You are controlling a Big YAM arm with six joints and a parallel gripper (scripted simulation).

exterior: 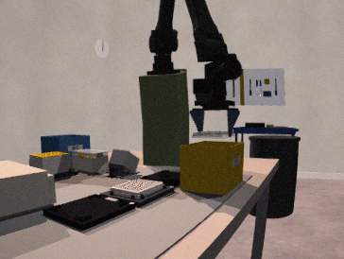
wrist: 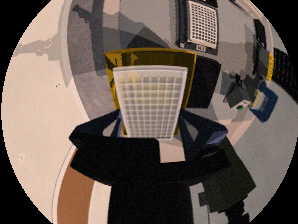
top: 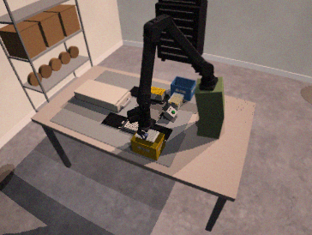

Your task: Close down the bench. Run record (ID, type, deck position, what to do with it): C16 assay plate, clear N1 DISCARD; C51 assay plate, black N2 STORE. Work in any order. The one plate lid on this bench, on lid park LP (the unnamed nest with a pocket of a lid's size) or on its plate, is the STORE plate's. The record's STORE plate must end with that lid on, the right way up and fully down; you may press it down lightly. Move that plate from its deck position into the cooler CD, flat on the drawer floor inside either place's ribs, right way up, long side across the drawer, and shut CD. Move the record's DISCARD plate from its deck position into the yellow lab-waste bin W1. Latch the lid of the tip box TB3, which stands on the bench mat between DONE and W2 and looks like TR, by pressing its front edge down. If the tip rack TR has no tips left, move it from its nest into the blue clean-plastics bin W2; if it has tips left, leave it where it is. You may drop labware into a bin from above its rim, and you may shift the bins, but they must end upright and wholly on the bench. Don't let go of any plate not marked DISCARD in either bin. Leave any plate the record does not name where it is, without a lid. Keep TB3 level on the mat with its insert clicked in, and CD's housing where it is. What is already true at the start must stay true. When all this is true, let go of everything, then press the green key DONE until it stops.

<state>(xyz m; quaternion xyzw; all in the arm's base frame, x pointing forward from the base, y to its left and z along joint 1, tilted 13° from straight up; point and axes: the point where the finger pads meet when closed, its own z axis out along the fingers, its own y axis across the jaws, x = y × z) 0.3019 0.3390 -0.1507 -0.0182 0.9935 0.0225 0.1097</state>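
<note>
My gripper (exterior: 214,124) is shut on the clear assay plate (exterior: 210,134) and holds it flat by its long sides, just above the rim of the yellow bin W1 (exterior: 212,166). In the wrist view the plate (wrist: 150,102) lies between my fingers, with the yellow bin (wrist: 192,72) right under it. In the top view the plate (top: 150,135) hangs over the bin (top: 147,146) at the table's front edge. A plate with a white well grid on a black base (exterior: 137,187) sits on the deck left of the bin.
A tall dark green block (exterior: 164,124) stands behind the bin. The pale cooler CD (top: 102,94) is at the left. The blue bin W2 (top: 183,87), a yellow-topped tip rack (top: 158,92), tip box TB3 (top: 174,101) and the green DONE key (top: 172,112) stand at the back.
</note>
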